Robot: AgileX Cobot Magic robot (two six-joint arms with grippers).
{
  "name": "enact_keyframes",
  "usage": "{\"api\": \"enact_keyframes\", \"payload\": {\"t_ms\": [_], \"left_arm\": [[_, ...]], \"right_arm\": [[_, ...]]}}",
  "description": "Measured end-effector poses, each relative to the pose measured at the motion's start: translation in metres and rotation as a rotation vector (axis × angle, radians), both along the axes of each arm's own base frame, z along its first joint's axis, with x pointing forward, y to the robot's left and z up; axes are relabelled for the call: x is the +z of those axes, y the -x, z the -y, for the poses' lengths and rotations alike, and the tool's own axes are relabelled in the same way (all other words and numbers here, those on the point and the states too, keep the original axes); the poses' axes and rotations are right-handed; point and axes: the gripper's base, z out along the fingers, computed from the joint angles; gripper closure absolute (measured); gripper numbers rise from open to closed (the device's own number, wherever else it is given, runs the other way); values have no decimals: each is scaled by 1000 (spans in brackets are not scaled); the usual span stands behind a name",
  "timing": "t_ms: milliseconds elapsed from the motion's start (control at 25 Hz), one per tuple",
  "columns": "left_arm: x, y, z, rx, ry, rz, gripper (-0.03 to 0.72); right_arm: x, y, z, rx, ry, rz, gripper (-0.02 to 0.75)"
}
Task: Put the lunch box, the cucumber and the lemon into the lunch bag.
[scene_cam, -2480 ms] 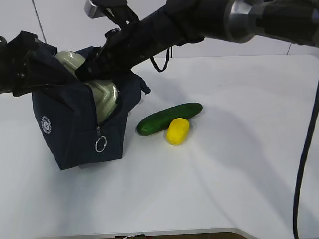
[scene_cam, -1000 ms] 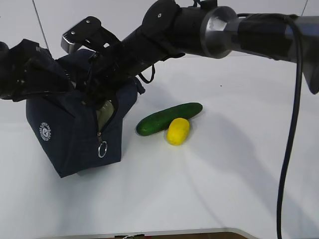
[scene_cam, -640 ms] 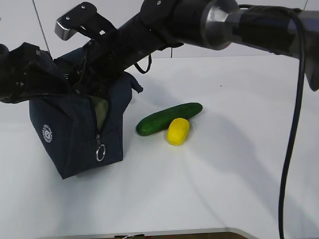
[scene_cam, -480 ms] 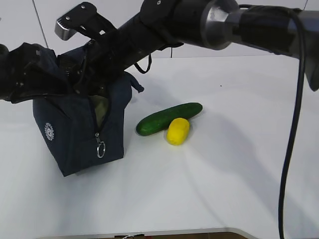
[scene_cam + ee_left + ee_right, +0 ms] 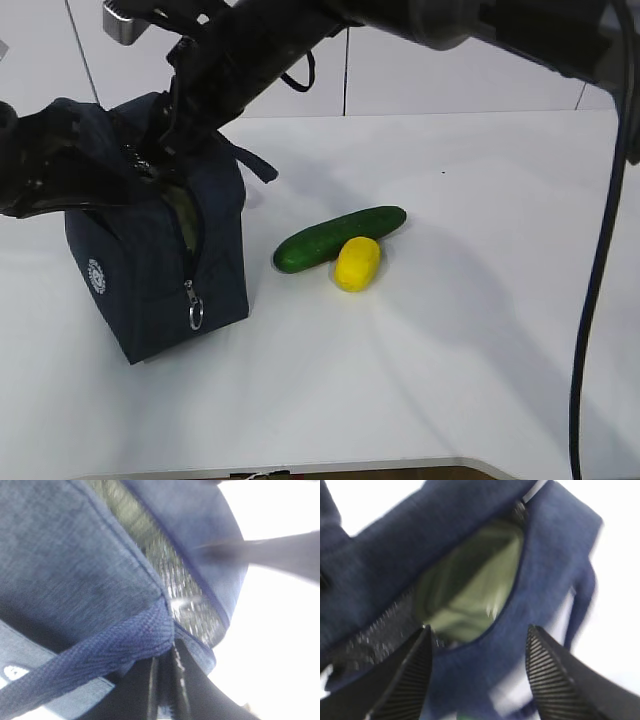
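Note:
The navy lunch bag [image 5: 150, 270] stands at the left with its top unzipped. Inside it lies the pale green lunch box [image 5: 475, 592], of which only a sliver [image 5: 186, 215] shows in the exterior view. My left gripper [image 5: 167, 667] is shut on the bag's edge by a handle strap [image 5: 100, 652] and holds that side up. Just above the bag's mouth hangs my right gripper [image 5: 480, 630], open and holding nothing. The cucumber [image 5: 340, 238] and the lemon [image 5: 357, 263] lie touching on the table to the right of the bag.
The white table [image 5: 470, 330] stretches right and forward of the fruit. The right arm [image 5: 270, 40] crosses overhead from the upper right, and its cable [image 5: 600, 270] hangs along the right edge. A zipper ring pull [image 5: 195, 318] dangles on the bag's front.
The right gripper has let go of the lunch box, opened wider and risen out of the bag. The box has sunk deeper inside and the bag has settled more upright.

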Motion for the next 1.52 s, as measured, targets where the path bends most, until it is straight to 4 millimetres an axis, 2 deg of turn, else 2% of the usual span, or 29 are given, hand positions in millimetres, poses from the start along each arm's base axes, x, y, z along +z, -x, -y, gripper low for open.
{"api": "enact_keyframes", "payload": {"t_ms": [200, 320, 760, 1000, 1120, 1320, 1520], "left_arm": [[-1, 1, 0, -11, -13, 0, 697], [-2, 3, 0, -38, -31, -6, 697], [6, 12, -3, -97, -101, 35, 697], [15, 20, -6, -126, -148, 81, 697], [18, 24, -7, -145, -172, 95, 697], [17, 27, -8, -175, -195, 87, 697], [16, 28, -8, -189, -210, 80, 697]], "right_arm": [[9, 3, 10, -32, 101, -10, 265], [20, 5, 25, -74, 160, -24, 264], [49, -8, 98, -206, 240, -95, 260], [48, -13, 112, -145, 348, -11, 259], [37, -19, 115, -115, 434, 28, 259], [-8, -37, 114, -97, 533, -22, 258], [-34, -44, 111, -50, 572, -47, 258]]}}
